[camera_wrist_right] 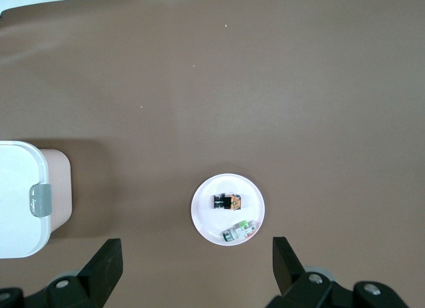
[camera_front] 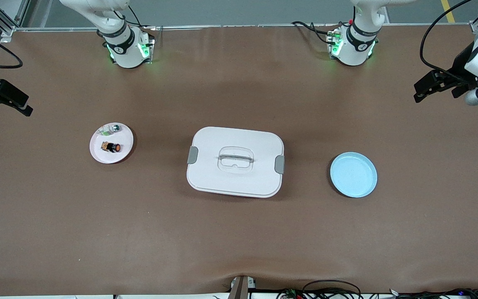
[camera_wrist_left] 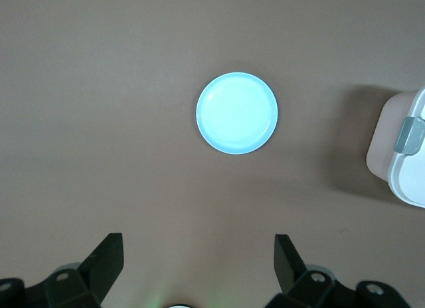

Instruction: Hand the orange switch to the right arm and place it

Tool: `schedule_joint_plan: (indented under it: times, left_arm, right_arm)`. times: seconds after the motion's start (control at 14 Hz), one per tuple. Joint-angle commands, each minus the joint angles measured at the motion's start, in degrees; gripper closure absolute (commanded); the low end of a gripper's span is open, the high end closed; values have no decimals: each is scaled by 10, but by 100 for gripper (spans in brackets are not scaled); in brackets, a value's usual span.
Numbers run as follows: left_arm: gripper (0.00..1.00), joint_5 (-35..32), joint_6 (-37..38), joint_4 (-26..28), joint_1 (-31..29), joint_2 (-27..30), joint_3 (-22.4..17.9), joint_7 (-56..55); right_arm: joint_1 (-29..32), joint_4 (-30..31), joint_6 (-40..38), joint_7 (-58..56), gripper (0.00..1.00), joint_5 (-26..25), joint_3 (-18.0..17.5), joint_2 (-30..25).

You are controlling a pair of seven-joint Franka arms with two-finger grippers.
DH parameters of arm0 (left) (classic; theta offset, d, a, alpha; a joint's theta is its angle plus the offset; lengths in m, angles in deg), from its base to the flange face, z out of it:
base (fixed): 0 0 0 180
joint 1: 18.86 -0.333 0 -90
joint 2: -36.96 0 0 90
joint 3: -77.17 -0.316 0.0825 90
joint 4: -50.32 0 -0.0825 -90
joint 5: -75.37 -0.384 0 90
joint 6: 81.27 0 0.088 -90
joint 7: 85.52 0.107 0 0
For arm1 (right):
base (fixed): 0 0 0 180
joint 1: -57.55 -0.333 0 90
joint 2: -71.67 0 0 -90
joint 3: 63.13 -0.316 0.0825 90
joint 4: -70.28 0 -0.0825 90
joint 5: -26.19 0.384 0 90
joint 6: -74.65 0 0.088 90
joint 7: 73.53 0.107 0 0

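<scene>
The orange switch (camera_front: 112,147), a tiny black part with an orange cap, lies on a small white plate (camera_front: 98,153) toward the right arm's end of the table. It also shows in the right wrist view (camera_wrist_right: 226,202) on that plate (camera_wrist_right: 206,218). My right gripper (camera_front: 26,106) hangs open and empty high over the table's right-arm end, apart from the plate; its own view shows it open (camera_wrist_right: 197,258). My left gripper (camera_front: 417,93) hangs open and empty high over the left-arm end (camera_wrist_left: 198,255).
A clear-and-green part (camera_front: 111,129) shares the white plate (camera_wrist_right: 240,230). A white lidded box with grey clasps (camera_front: 235,162) stands mid-table. An empty light blue plate (camera_front: 353,174) lies toward the left arm's end, below the left gripper (camera_wrist_left: 237,113).
</scene>
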Motion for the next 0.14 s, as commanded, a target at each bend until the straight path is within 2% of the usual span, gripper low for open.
schedule_joint_plan:
  times: [0.0, 0.07]
  left_arm:
    - [0, 0, 2, -11, 3, -6, 1, 5]
    - [0, 0, 2, -11, 2, -6, 1, 6]
  right_arm:
    - [23, -18, -24, -20, 0, 6, -11, 6]
    - [24, -18, -31, -20, 0, 6, -11, 6]
